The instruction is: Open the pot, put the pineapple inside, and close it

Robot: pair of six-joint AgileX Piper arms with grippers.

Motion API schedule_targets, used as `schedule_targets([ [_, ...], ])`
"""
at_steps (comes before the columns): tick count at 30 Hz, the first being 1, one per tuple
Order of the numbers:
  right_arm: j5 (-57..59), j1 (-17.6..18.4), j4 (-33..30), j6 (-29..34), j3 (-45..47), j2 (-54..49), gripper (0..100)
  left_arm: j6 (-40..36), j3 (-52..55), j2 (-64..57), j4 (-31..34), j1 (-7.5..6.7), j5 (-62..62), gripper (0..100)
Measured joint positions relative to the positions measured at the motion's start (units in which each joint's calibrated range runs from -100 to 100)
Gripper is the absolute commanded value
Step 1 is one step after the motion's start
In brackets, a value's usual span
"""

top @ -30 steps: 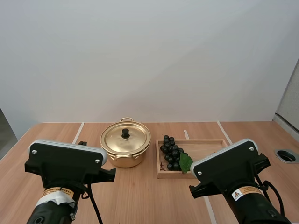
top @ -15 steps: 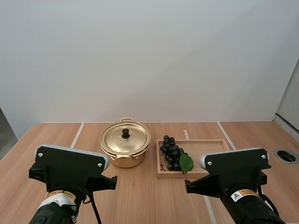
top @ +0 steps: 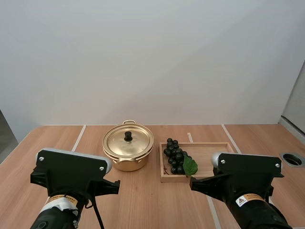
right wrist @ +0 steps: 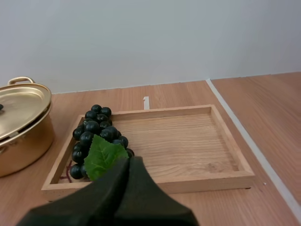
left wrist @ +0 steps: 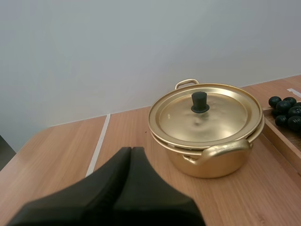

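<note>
Black left claw [left wrist: 131, 150] pressed together, empty, near lidded pot [left wrist: 214, 162]; right claw [right wrist: 128, 161] likewise, near grapes [right wrist: 96, 129].

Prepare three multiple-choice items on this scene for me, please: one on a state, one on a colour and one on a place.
1. The pot is:
A. open
B. shut by its lid
C. tipped over

2. The lid's knob is:
A. gold
B. black
C. red

3. The grapes lie:
A. on the lid
B. inside the pot
C. in the wooden tray, at the end nearest the pot

Answers:
1 B, the lid sits flat on the rim.
2 B, the knob shows dark against the gold lid.
3 C, the bunch rests against the tray's pot-side wall.
</note>
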Motion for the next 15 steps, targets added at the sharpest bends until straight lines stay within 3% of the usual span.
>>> schedule_targets([
  [1, 0.0, -0.2, -2.8, 0.0, 0.0, 0.0, 1, 0.0, 0.0, 0.0, 0.0, 0.00, 0.0, 0],
  [3, 0.0, -0.3, -8.0, 0.0, 0.0, 0.0, 13, 0.0, 0.0, 0.0, 0.0, 0.00, 0.0, 0],
  [6, 0.0, -0.3, -10.9, 0.3, 0.0, 0.0, 25, 0.0, 0.0, 0.0, 0.0, 0.00, 0.0, 0],
  [15, 0.0, -0.3, -10.8, 8.3, 0.0, 0.0, 24, 0.0, 0.0, 0.0, 0.0, 0.00, 3.8, 0],
])
